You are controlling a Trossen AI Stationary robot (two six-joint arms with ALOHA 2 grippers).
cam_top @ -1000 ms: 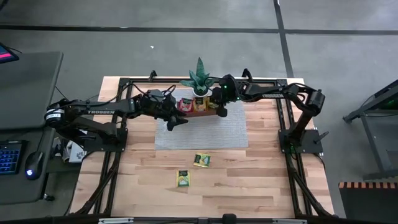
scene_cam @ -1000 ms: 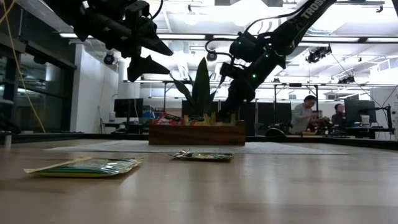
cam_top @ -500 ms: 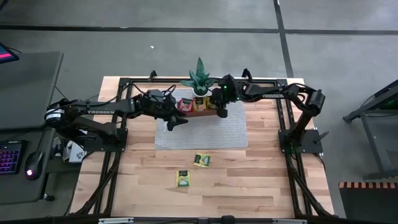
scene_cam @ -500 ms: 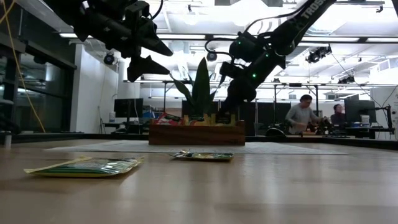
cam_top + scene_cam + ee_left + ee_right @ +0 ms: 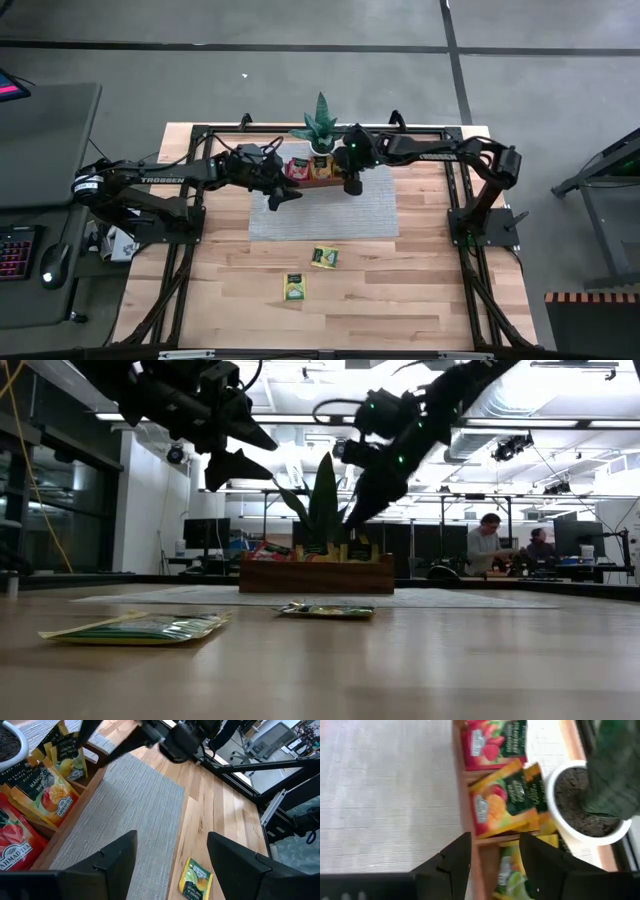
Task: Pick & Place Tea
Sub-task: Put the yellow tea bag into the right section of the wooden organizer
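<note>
Wooden tray (image 5: 318, 178) holds tea packets (image 5: 497, 805); the right end effector (image 5: 352, 184) hovers above it, fingers apart and empty, like the left end effector (image 5: 275, 197).

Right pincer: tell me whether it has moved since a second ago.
Yes. In the low view the right pincer has risen, its tips now clear above the wooden tray; in the high view it has edged toward the picture's lower edge.
</note>
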